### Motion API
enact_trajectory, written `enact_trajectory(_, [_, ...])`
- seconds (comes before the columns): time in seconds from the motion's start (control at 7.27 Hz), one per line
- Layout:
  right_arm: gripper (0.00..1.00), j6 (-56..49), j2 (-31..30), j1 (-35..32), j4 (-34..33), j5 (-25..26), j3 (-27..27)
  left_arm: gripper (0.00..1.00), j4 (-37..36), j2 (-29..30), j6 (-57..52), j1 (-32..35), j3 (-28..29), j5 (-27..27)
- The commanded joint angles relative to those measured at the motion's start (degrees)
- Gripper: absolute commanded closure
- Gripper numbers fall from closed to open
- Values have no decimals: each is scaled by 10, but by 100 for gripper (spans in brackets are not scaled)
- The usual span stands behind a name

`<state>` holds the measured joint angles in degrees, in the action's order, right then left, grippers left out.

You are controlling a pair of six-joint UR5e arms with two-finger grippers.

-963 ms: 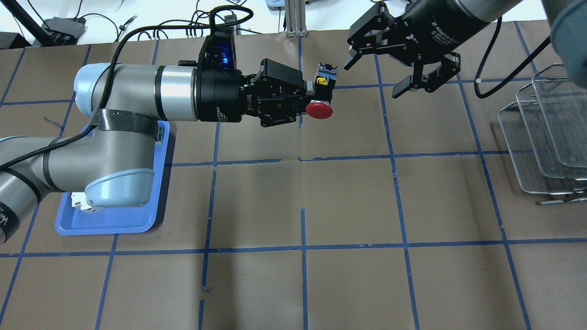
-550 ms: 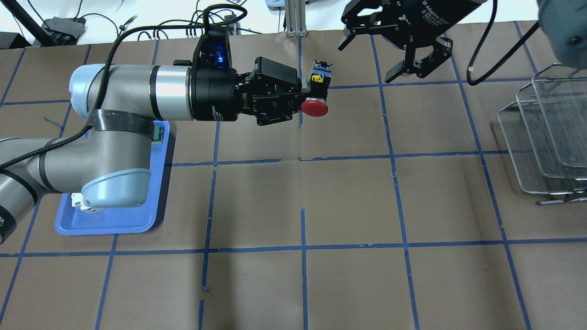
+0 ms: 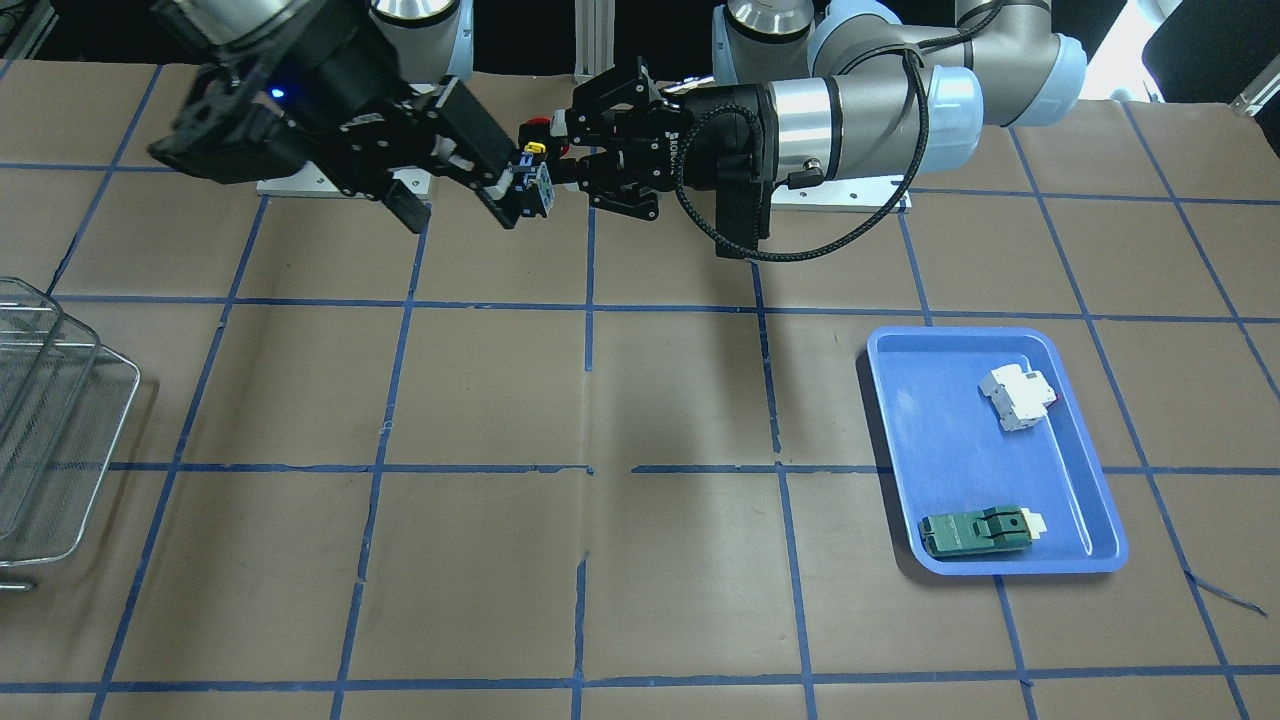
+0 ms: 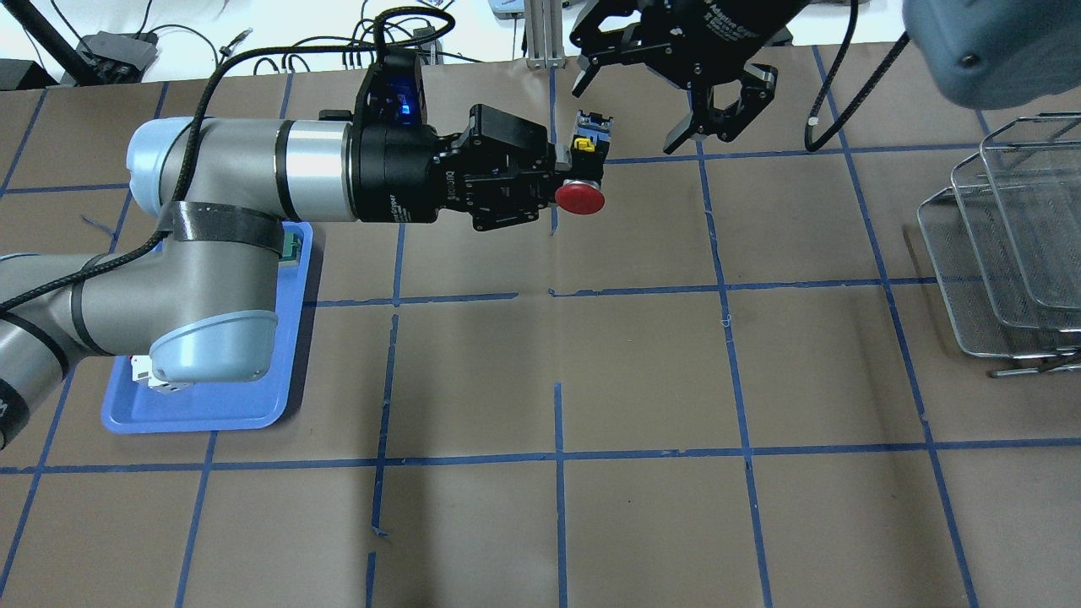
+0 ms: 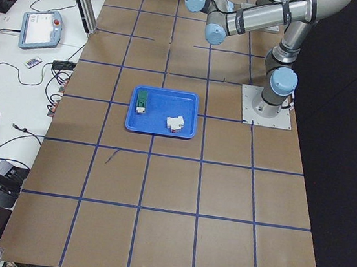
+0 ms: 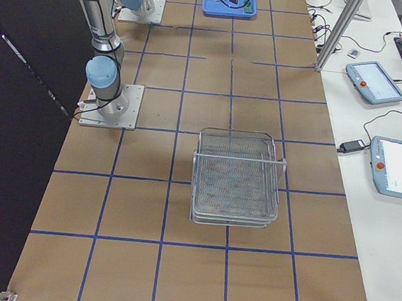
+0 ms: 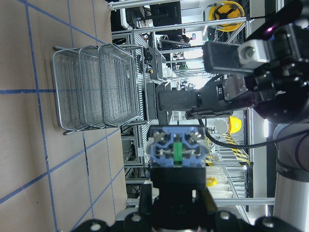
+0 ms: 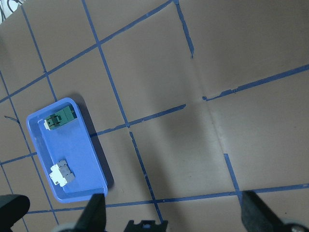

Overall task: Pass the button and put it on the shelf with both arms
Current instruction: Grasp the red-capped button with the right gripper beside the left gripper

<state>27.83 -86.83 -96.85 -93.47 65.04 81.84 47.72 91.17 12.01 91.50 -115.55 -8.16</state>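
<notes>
**Mid-air hand-over: button offered to the right arm**

The left end effector (image 4: 567,173) clamps the button (image 4: 579,197) by its body above the tabletop (image 4: 642,371), well apart from the shelf (image 4: 1005,253). Its rear block is left free, probably for the right end effector (image 4: 632,111), spread wide close by. Farther from the shelf, a blue tray (image 3: 900,440) holds a white breaker (image 3: 1017,396) and a green module (image 3: 975,530), seemingly out of the way.

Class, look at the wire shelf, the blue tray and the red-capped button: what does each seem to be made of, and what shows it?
The shelf: likely metal, silvery see-through wire mesh with thicker rounded rims.
The blue tray: probably moulded plastic, uniform colour, smooth faintly shiny surface.
The button: cap looks like smooth red plastic; body unclear.
</notes>
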Motion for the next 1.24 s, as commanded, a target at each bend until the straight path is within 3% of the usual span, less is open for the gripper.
enact_trajectory(0.0, [0,6,8,-16,-4,7,-4,100,0,1,0,0,1,2])
enact_trajectory(0.28, [0,0,14,-19,-7,12,-3,100,0,1,-1,-1,1,3])
enact_trajectory(0.41, [26,-1,14,-19,-4,7,-3,100,-1,1,-2,-2,0,3])
enact_trajectory(0.55, [39,-1,13,-20,1,7,-3,100,0,2,-2,-2,0,3])
enact_trajectory(1.1, [39,1,11,-43,2,7,-4,100,-1,3,-6,-4,0,3])
